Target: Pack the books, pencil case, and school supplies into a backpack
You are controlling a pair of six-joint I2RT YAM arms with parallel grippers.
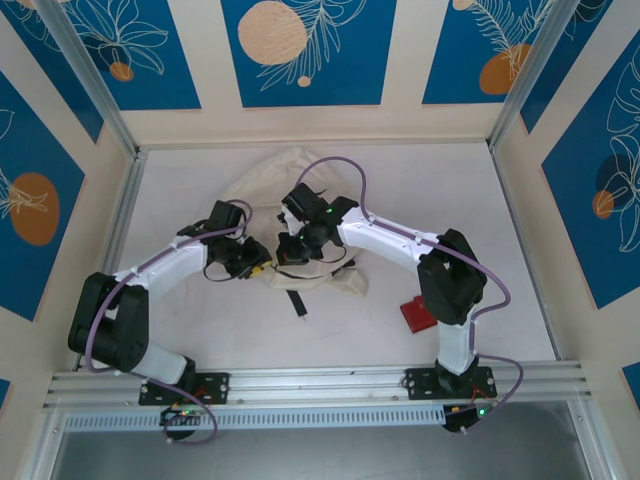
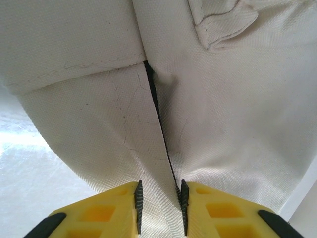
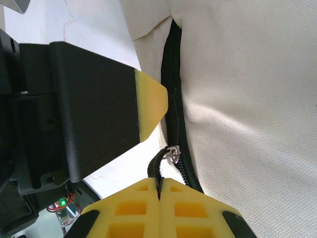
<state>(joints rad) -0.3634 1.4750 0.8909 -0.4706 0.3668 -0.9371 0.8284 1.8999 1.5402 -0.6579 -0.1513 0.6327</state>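
Note:
The cream-white backpack [image 1: 285, 172] lies flat in the middle of the table. My left gripper [image 2: 160, 198] is at its near edge, its yellow jaws still open on either side of the black zipper line [image 2: 156, 106]. My right gripper [image 3: 159, 184] is shut on the black zipper pull [image 3: 157, 168], which hangs from the metal slider [image 3: 173, 153] on the zipper [image 3: 173, 89]. In the top view the left gripper [image 1: 255, 265] and the right gripper [image 1: 290, 250] sit close together. The books are out of view.
A flat red object [image 1: 415, 312] lies on the table right of the backpack, by the right arm; I cannot tell what it is. A black strap [image 1: 297, 302] trails toward the near edge. The left gripper's finger [image 3: 148, 104] is close beside the zipper.

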